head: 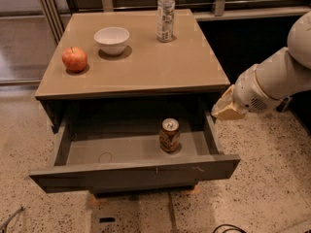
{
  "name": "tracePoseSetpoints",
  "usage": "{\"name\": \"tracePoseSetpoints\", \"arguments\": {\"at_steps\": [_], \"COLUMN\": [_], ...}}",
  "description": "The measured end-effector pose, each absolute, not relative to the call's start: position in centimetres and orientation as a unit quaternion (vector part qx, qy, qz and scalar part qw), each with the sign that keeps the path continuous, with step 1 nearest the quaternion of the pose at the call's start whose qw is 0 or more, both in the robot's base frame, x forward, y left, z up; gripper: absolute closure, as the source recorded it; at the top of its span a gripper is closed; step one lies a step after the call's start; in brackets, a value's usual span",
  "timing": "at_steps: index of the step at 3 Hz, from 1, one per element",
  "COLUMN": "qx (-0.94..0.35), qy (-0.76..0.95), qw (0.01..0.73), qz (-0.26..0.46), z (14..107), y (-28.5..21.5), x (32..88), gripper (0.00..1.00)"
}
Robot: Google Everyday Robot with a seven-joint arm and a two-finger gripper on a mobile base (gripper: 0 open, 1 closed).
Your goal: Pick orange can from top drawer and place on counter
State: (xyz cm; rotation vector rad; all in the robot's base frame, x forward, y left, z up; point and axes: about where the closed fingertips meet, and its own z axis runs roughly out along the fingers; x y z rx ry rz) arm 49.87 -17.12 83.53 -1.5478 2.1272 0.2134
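Observation:
The orange can (169, 135) stands upright on the grey floor of the open top drawer (131, 171), right of middle. The tan counter (141, 62) is the cabinet's top, above the drawer. My gripper (224, 108) is at the end of the white arm coming in from the right. It hangs just outside the drawer's right wall, beside the counter's front right corner, to the right of the can and higher. It is not touching the can.
On the counter stand a red apple (74, 59) at the left, a white bowl (112, 39) behind it, and a clear plastic bottle (165, 14) at the back. Speckled floor (262, 193) surrounds the cabinet. A dark wall is at the right.

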Motion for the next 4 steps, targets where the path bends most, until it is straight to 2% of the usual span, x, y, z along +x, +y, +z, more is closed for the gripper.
{"name": "tracePoseSetpoints", "arguments": {"at_steps": [1, 2, 3, 4], "qx": [-0.563, -0.555, -0.547, -0.536], "qy": [0.783, 0.78, 0.777, 0.772], "qw": [0.251, 0.262, 0.279, 0.301], "qz": [0.085, 0.12, 0.142, 0.161], "z": [82.6, 79.8, 78.2, 76.8], "y": [-17.1, -15.1, -13.3, -12.0], "x": [49.6, 49.7, 50.0, 50.6], "gripper": [0.88, 0.57, 0.34, 0.33]}}
